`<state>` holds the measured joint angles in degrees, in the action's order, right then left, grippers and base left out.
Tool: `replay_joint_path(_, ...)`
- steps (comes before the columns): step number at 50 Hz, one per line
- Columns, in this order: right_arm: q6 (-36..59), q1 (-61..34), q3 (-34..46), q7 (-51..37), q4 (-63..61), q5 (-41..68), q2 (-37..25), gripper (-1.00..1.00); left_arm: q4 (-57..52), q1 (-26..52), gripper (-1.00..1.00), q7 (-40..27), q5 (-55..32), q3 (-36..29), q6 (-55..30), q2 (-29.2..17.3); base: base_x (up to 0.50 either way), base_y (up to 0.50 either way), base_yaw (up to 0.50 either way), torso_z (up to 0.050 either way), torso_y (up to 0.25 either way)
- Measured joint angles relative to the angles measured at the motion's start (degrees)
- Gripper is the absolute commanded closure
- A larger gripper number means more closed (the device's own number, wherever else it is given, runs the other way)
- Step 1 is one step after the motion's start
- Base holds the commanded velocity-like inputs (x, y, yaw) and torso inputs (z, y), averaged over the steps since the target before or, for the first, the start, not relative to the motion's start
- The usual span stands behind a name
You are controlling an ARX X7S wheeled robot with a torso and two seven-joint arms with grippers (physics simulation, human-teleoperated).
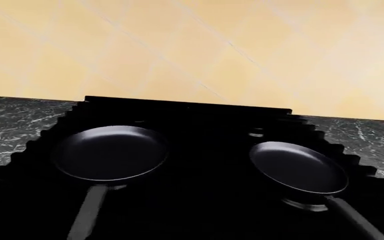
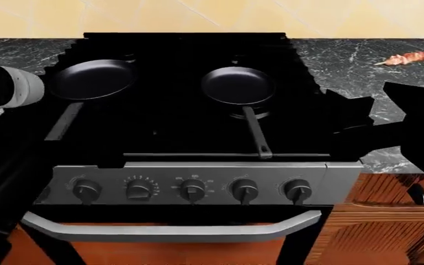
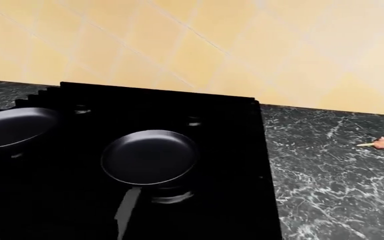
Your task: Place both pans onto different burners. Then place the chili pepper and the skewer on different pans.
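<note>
Both pans sit on separate burners: left pan (image 2: 94, 79), right pan (image 2: 238, 85). Skewer (image 2: 407, 58) lies on the table, well right of the stove (image 2: 197, 132). Likely light, stiff, thin; best pinched at the meat. Chili not visible. End effector states: cannot tell.

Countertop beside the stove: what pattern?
Dark grey-black marble with white veining; clearest in the right wrist view.

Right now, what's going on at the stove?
Both pans sit on separate burners of the stove: the left pan and the right pan, both empty. The skewer lies on the marble counter, untouched. No chili pepper is visible. Neither arm holds anything visible; gripper states can't be read.
</note>
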<state>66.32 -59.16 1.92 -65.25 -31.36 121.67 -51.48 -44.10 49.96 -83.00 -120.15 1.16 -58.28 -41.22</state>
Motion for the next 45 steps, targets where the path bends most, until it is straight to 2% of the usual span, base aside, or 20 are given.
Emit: replay_joint_path(45,-0.92,-0.09,-0.34,2.07,-0.31,-0.52,-1.17,-1.0,0.35,0.34,-1.0,2.57,3.17,-2.96,0.91,-0.32,0.0,-0.5,0.0,0.0,0.0)
